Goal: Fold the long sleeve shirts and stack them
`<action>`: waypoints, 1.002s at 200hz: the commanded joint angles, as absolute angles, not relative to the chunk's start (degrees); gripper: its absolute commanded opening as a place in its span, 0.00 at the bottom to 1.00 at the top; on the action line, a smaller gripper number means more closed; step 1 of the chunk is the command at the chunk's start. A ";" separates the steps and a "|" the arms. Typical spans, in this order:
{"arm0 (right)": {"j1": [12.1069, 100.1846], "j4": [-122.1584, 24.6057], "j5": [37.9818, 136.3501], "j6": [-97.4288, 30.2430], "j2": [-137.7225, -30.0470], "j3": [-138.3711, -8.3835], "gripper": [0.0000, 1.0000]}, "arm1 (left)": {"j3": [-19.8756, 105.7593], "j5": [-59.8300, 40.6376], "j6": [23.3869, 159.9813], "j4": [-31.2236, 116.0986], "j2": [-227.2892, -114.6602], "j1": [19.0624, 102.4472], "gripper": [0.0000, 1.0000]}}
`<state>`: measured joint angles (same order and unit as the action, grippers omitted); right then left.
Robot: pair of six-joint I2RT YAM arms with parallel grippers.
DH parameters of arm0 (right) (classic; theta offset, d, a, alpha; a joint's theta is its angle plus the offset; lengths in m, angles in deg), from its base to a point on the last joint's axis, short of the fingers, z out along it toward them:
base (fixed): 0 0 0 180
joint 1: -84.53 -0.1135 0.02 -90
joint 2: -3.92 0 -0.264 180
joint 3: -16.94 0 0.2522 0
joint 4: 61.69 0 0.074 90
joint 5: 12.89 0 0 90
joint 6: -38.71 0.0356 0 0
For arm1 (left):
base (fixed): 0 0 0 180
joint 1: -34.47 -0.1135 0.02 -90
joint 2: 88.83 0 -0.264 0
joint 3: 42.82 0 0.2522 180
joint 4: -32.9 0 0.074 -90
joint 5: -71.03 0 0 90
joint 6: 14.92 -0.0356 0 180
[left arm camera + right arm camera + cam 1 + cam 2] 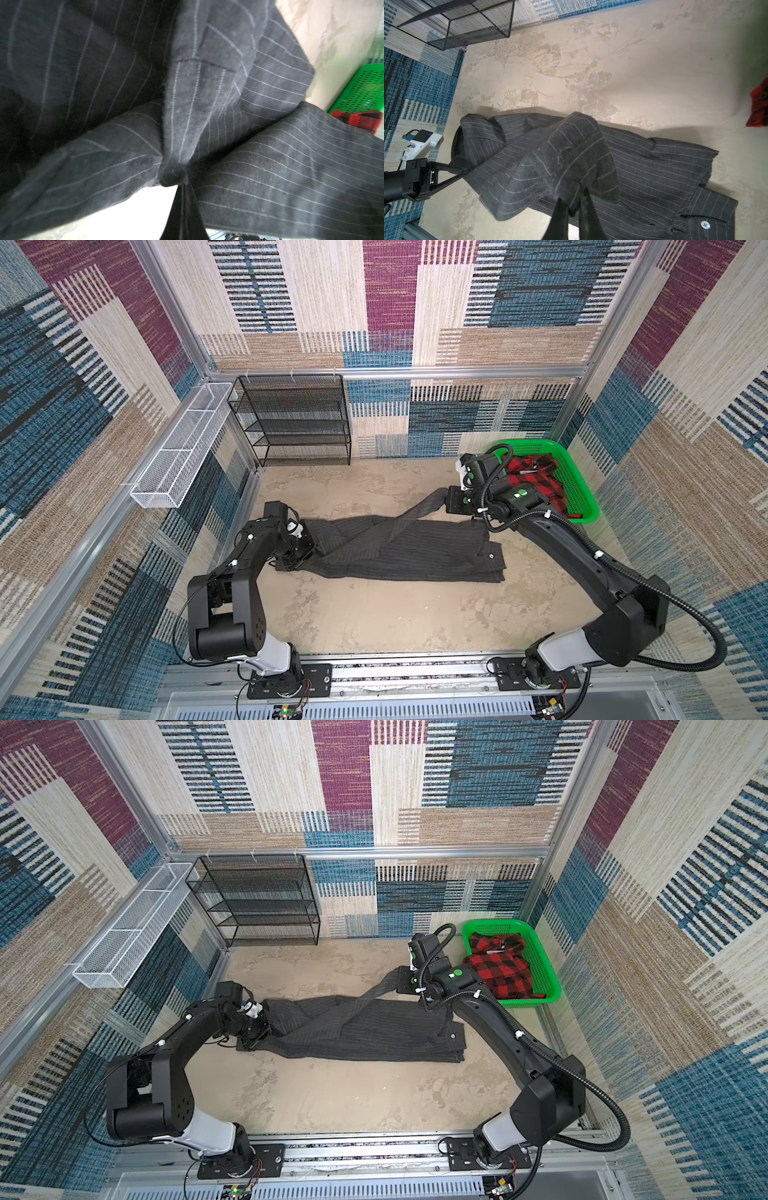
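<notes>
The pinstripe shirt [415,551] is laid across mid-frame, its left end pinched in the fully closed left gripper [309,549]. One sleeve [419,510] (kinda twisted) is clamped in the right gripper [451,499], jaws nearly shut, right of centre. Farther back, the check shirt [536,485] is heaped in the green basket [579,485], right side.

Matt woven cloth: pinstripe shirt [415,556]; green plastic mesh: basket [579,489].

left gripper [311,551]: tips buried in grey shirt [415,551] | check shirt [548,489]: partly behind right arm [569,545]
</notes>
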<state>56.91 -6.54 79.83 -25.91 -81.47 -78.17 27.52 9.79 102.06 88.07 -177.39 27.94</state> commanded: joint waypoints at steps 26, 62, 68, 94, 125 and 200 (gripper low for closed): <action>56.98 -15.02 85.65 -27.29 -83.65 -77.14 0.00 | 28.57 7.14 101.02 89.01 -178.37 27.88 0.00; 56.96 -16.95 87.25 -31.00 -85.36 -81.59 0.00 | 28.77 7.22 103.54 87.72 -177.94 27.57 0.02; 56.93 -17.22 87.76 -31.97 -85.73 -82.66 0.00 | 28.56 7.20 104.17 87.38 -177.59 27.35 0.03; 56.97 -17.66 90.11 -35.45 -88.66 -88.97 0.00 | 26.95 8.18 107.42 84.82 -175.46 25.84 0.03; 56.99 -20.36 95.17 -37.52 -92.67 -95.88 0.00 | 23.75 10.60 111.35 80.73 -172.75 23.93 0.03; 56.59 -29.21 106.52 -40.54 -96.80 -98.63 0.00 | 17.50 16.55 115.46 74.72 -172.19 22.78 0.15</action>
<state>56.76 -24.27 102.11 -38.58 -96.46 -100.20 19.34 12.78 112.62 78.34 -172.47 22.87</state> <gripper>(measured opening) 0.105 0.089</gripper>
